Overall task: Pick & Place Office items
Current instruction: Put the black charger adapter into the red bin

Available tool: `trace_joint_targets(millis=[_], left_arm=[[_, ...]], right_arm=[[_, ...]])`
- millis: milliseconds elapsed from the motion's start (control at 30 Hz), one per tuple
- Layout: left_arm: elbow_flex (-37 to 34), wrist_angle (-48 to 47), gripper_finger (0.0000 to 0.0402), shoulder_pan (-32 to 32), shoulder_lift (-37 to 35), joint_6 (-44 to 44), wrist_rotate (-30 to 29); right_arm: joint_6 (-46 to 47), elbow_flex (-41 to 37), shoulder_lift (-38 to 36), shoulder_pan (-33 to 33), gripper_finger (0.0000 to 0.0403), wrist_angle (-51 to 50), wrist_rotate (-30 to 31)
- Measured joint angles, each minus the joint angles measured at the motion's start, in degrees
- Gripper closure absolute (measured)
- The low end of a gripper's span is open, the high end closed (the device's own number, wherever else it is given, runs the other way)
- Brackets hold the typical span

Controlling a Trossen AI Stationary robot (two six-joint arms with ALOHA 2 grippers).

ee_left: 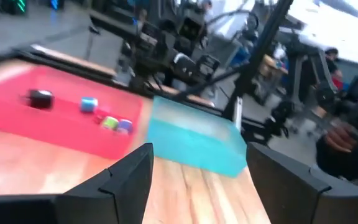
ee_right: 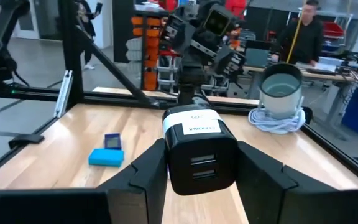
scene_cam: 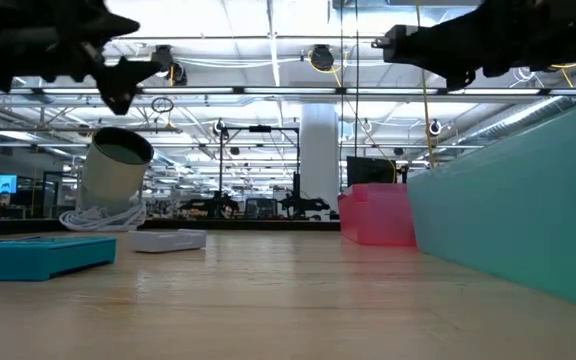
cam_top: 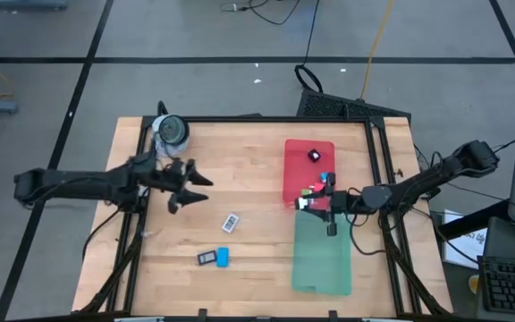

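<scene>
My right gripper (cam_top: 308, 204) hovers at the left edge of the red tray (cam_top: 295, 183), where it meets the green tray (cam_top: 322, 259), shut on a black block with a white label (ee_right: 195, 154). My left gripper (cam_top: 192, 184) hangs open above the table's left half, below the grey roll (cam_top: 171, 132). A white tag (cam_top: 231, 222), a dark block (cam_top: 206, 258) and a blue bar (cam_top: 223, 258) lie flat on the wood. Several small bits, black (ee_left: 40, 98), blue (ee_left: 89, 104) and green (ee_left: 109, 122), sit inside the red tray. My right gripper pinches the black block between its two fingers (ee_right: 148, 171), one on each side wall (ee_right: 170, 163). The fingers come in roughly level, pointing toward the table's left. The block is lifted clear, its labelled face (ee_right: 192, 121) up and its two-slot face toward the wrist camera.
The grey roll with a white cord (ee_right: 281, 93) stands at the far left corner. Both trays lie on the table's right half, red beyond green. A dark frame (cam_top: 378, 161) runs around the table edges. People stand in the room behind (ee_right: 306, 31).
</scene>
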Motion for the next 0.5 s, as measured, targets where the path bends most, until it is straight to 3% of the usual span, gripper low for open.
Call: trace_joint_targets(millis=[267, 500], left_arm=[[-8.6, -0.1, 0.0123, 0.0, -16.6, 4.8, -1.8], [-10.7, -4.1, 0.0118, 0.0, -25.0, 6.0, -2.0]], right_arm=[[5.3, -0.1, -0.5, -1.8, 0.0258, -2.2, 2.7], [9.9, -0.1, -0.5, -4.7, 0.0258, -5.5, 2.6]])
